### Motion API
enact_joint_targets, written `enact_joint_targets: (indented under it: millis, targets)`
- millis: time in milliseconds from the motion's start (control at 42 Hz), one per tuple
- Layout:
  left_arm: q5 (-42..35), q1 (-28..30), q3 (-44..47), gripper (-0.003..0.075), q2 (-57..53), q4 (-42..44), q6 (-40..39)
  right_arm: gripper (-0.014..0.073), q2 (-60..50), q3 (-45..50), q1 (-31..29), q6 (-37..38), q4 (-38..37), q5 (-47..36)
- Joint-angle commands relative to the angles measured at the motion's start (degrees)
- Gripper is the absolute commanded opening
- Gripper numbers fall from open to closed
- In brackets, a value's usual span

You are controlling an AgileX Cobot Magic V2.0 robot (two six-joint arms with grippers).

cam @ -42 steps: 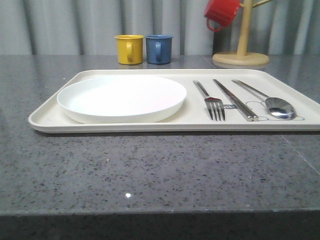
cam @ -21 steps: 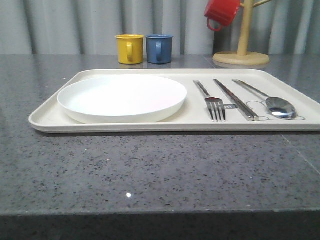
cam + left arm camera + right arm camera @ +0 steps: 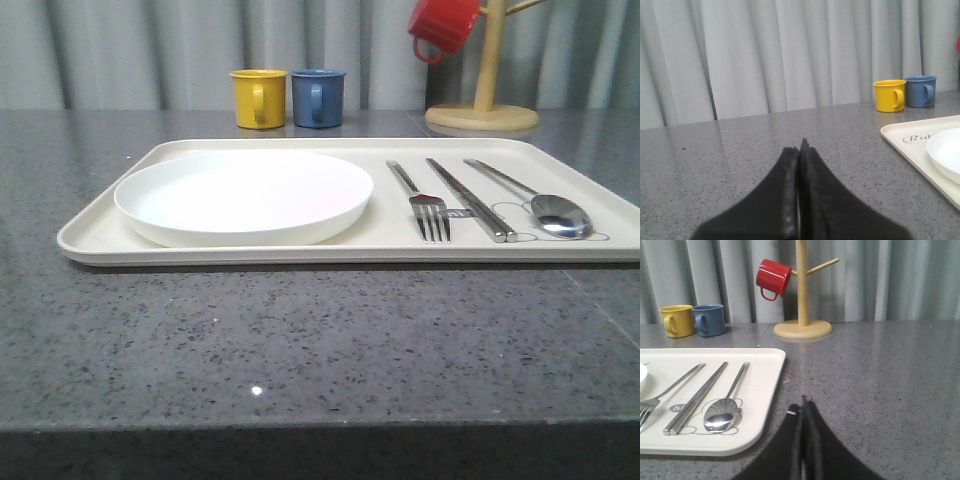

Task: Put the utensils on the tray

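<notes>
The cream tray [image 3: 90, 240] lies flat on the speckled grey surface [image 3: 300, 340], and every utensil rests inside its low rim. The round white plate [image 3: 244, 195] sits on the tray's left half. To its right the fork [image 3: 422, 202], the pair of chopsticks [image 3: 468, 198] and the spoon [image 3: 545, 205] lie side by side, slightly apart from one another, handles pointing away from the robot and the fork's tines and the spoon's bowl toward the near edge. The chopsticks lie between the fork and the spoon, the two sticks pressed against each other.

Behind the tray, a yellow mug [image 3: 258, 98] and a blue mug [image 3: 318, 97] stand upright just beside each other. Further right stands a wooden mug tree [image 3: 482, 110] on a round base, with a red mug [image 3: 443, 25] hanging tilted from one of its pegs. Pale curtains [image 3: 140, 50] close off the background.

In the left wrist view the left gripper [image 3: 799, 150] hangs over bare surface beside the tray's left end, its jaws pressed together with nothing between them. In the right wrist view the right gripper [image 3: 804, 402] sits just off the tray's right edge, near the spoon, its jaws likewise pressed together and holding nothing
</notes>
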Motion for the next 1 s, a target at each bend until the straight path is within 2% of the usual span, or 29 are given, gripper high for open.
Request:
enact_joint_targets:
  millis: [0,880,975]
  targets:
    - [-4.84,0.12,0.72,-0.0020,-1.10,-0.58,-0.63,-0.0112,-0.84,-0.04,-0.27,0.22,-0.53,-5.02]
    - [-4.84,0.12,0.72,-0.0020,-1.10,-0.58,-0.63,-0.0112,-0.84,-0.04,-0.27,0.22,-0.53,-5.02]
    - [-3.09,0.12,0.72,-0.0020,-1.10,-0.37,-0.52,-0.0112,-0.84,-0.04,-0.27,0.22,-0.53,-5.02]
